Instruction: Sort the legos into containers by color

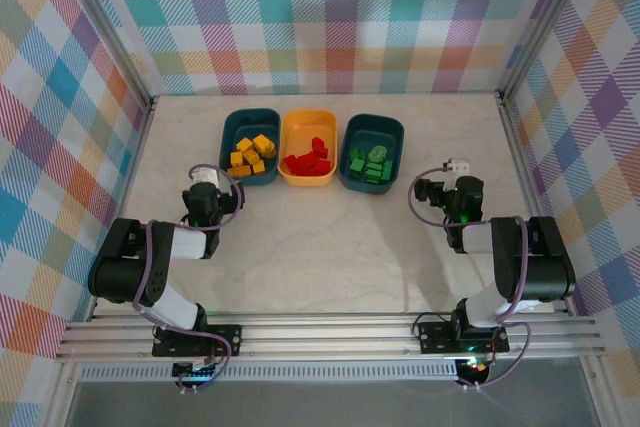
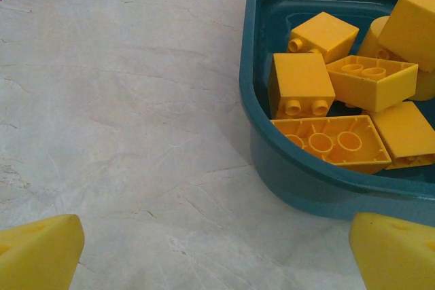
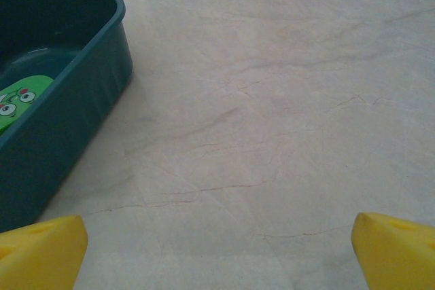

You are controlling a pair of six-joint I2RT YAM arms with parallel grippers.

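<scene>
Along the far side of the table (image 1: 330, 257) three containers sit in a row: left teal bin (image 1: 240, 125) with yellow legos (image 1: 252, 154), orange bin (image 1: 308, 125) with red legos (image 1: 308, 160), right teal bin (image 1: 372, 129) with green legos (image 1: 370, 165). No loose brick is seen on the tabletop, so the sorting looks done. By the yellow bin's near corner the left gripper (image 2: 217, 252) hovers, jaws spread wide, nothing between them. Just beside the green bin the right gripper (image 3: 217, 252) is also spread and empty. Likely step: final check, then pull back. Do it well by lifting clear before swinging, keeping off the bin rims so no bin gets nudged.
</scene>
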